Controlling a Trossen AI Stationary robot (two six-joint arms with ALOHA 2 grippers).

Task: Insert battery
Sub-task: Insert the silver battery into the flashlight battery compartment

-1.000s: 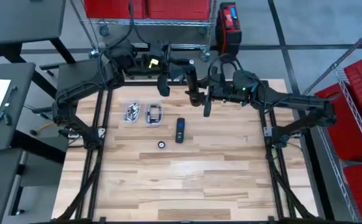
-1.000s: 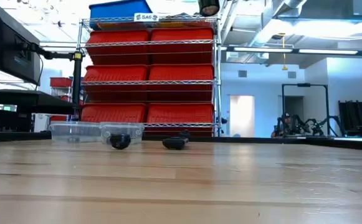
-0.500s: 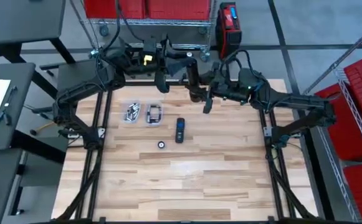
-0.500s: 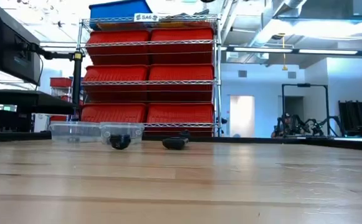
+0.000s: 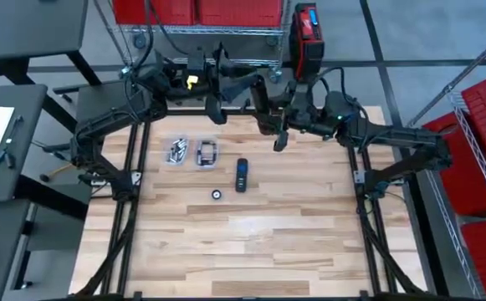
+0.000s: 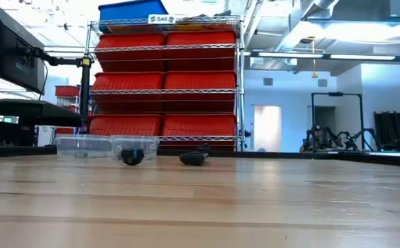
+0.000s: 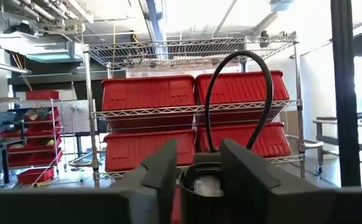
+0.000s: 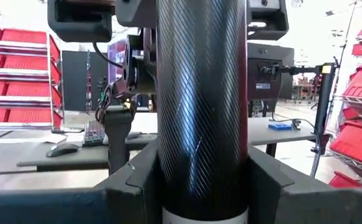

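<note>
Remote control (image 5: 241,175) lies on the counter (image 5: 309,234), long axis running front-to-back, just beside the right-hand clear container. Both hands sit up at the back edge; right hand (image 5: 279,142) looks nearer than left hand (image 5: 214,113). Grip state: right hand holds a black cylinder; cannot tell for left.

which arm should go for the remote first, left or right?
Right, marginally. Both arms are folded at the table's far edge, neither near the parts. The right tool hangs closer to the remote; the left tool sits farther back, nearer the two clear containers. The right tool holds a black cylinder.
</note>
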